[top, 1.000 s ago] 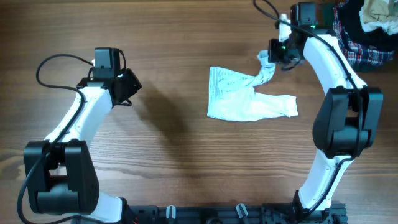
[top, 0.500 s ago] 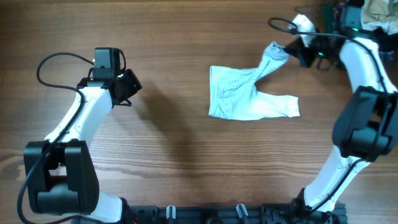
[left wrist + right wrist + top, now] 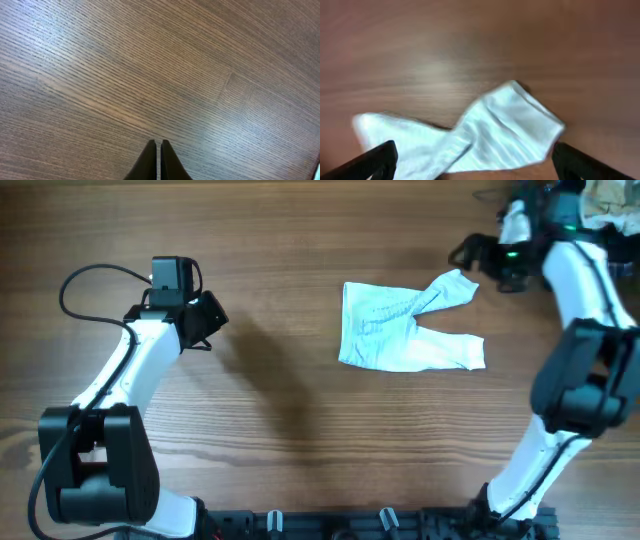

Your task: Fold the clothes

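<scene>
from overhead we see the pale blue-and-white garment lying wrinkled on the wooden tabletop, right of centre, one limb reaching toward the right gripper near the far right corner, where a heap of plaid and dark clothes sits. only the right wrist view shows its fingers spread wide apart, the garment's hemmed end lying loose on the wood below them. the left wrist view shows the left gripper pressed together over bare wood, well apart from the garment.

Right wrist view is blurred; the clothes and my right gripper both run off its lower edge.
</scene>
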`<state>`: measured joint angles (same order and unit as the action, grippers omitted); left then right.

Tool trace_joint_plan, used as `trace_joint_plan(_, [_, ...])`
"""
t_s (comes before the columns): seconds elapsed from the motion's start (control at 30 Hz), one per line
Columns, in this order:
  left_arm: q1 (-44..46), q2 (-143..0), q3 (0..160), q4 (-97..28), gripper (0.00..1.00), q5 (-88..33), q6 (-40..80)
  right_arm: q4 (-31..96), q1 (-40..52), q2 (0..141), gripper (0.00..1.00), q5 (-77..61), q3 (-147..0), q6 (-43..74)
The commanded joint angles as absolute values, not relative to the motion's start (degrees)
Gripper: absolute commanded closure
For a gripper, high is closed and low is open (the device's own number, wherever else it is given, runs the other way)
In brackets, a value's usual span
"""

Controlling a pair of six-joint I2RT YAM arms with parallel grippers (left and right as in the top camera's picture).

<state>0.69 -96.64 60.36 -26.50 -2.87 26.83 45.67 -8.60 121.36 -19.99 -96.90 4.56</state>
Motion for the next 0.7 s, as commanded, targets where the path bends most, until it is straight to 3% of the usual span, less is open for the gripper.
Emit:
trace_joint_plan(0.0, [0.5, -96.4, 59.9, -26.3, 0.95, -3.1, 25.7, 45.7, 0.8, 120.4, 0.0, 2.3, -97.2, 16.0])
trace_joint_plan(0.1, [0.5, -96.4, 59.9, -26.3, 0.95, -3.1, 25.7, 45.9, 5.5, 120.5, 0.0, 10.6, -97.2, 26.0])
trace_joint_plan(0.27, [0.5, -96.4, 59.9, -26.3, 0.95, -3.1, 25.7, 44.2, 7.0, 120.6, 0.0, 16.1, -97.2, 30.8])
trace_joint_plan(0.4, [0.5, -96.4, 59.9, -26.3, 0.95, -3.1, 25.7, 41.0, 7.0, 120.7, 0.39, 16.1, -97.2, 31.6])
trace_joint_plan(0.47, [0.5, -96.4, 59.9, -26.3, 0.95, -3.1, 25.7, 40.6, 7.0, 121.3, 0.43, 16.1, -97.2, 31.6])
trace_joint_plan(0.67, [0.5, -96.4, 59.9, -26.1, 0.95, -3.1, 25.7, 40.0, 6.9, 125.8, 0.43, 16.1, -97.2, 31.2])
